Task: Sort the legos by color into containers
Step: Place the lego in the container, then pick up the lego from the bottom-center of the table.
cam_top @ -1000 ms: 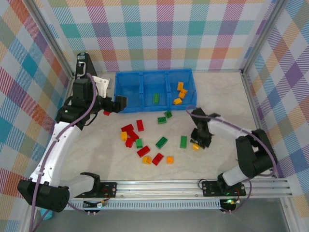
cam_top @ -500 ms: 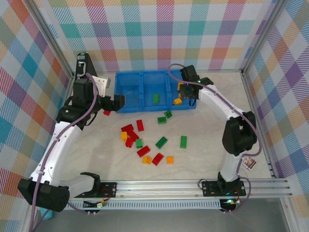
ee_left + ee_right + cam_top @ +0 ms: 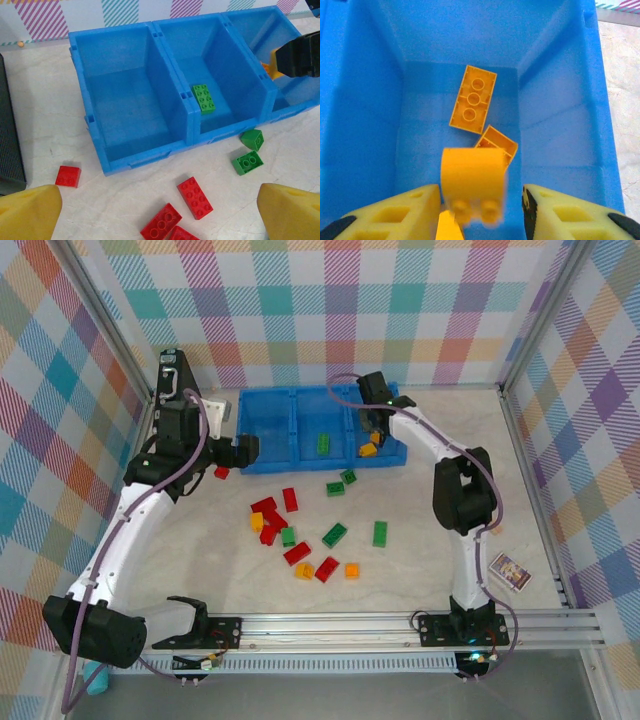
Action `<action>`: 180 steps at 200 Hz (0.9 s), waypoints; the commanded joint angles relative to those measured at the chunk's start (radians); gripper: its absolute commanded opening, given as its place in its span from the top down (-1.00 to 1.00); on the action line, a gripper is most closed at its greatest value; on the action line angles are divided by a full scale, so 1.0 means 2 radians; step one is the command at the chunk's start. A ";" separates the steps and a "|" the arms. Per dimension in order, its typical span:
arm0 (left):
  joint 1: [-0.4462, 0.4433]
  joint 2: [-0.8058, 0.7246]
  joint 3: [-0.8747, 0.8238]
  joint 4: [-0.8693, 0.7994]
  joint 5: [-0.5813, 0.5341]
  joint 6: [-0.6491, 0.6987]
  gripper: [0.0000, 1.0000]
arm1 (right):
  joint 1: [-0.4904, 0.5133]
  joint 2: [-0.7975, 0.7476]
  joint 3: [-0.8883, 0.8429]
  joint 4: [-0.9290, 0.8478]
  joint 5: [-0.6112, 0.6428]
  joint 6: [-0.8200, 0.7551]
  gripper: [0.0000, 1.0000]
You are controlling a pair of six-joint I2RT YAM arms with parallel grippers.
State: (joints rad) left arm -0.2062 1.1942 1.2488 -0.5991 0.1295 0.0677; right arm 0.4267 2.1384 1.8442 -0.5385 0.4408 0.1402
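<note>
Right arm has swung off the tabletop (image 3: 400,580) up to the containers (image 3: 268,425); left arm unchanged. Right claw (image 3: 480,210) hangs over the right-hand bin, jaws part spread, with a yellow-orange brick (image 3: 472,180) blurred between them, likely dropping free. Left claw (image 3: 160,210) is spread wide and empty in front of the left bin. Sorted so far: a few orange at right, one green brick (image 3: 205,97) in the middle, left bin bare. Roughly fifteen legos (image 3: 268,510) lie loose: every red, most greens, some orange.
</note>
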 commanded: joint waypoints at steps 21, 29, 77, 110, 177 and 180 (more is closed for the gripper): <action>0.003 -0.001 0.009 0.001 0.002 -0.005 -1.00 | -0.001 -0.002 0.016 -0.009 0.008 -0.003 -0.08; 0.003 0.000 0.009 0.001 0.002 -0.005 -1.00 | -0.001 -0.012 0.016 -0.020 0.005 0.003 -0.09; 0.003 0.002 0.009 0.000 -0.015 -0.006 -1.00 | 0.001 -0.145 -0.079 -0.096 -0.022 0.083 -0.13; 0.003 0.003 0.008 0.003 -0.019 -0.007 -1.00 | 0.005 -0.259 -0.229 -0.107 -0.083 0.169 -0.19; 0.003 0.003 0.007 0.007 -0.003 -0.013 -1.00 | 0.054 -0.354 -0.446 -0.058 -0.176 0.286 -0.26; 0.003 0.002 0.006 0.007 -0.003 -0.013 -1.00 | 0.057 -0.354 -0.450 -0.053 -0.179 0.289 -0.26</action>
State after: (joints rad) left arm -0.2062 1.2034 1.2488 -0.5987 0.1104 0.0597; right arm 0.4980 1.4559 1.0142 -0.6971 0.1768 0.6022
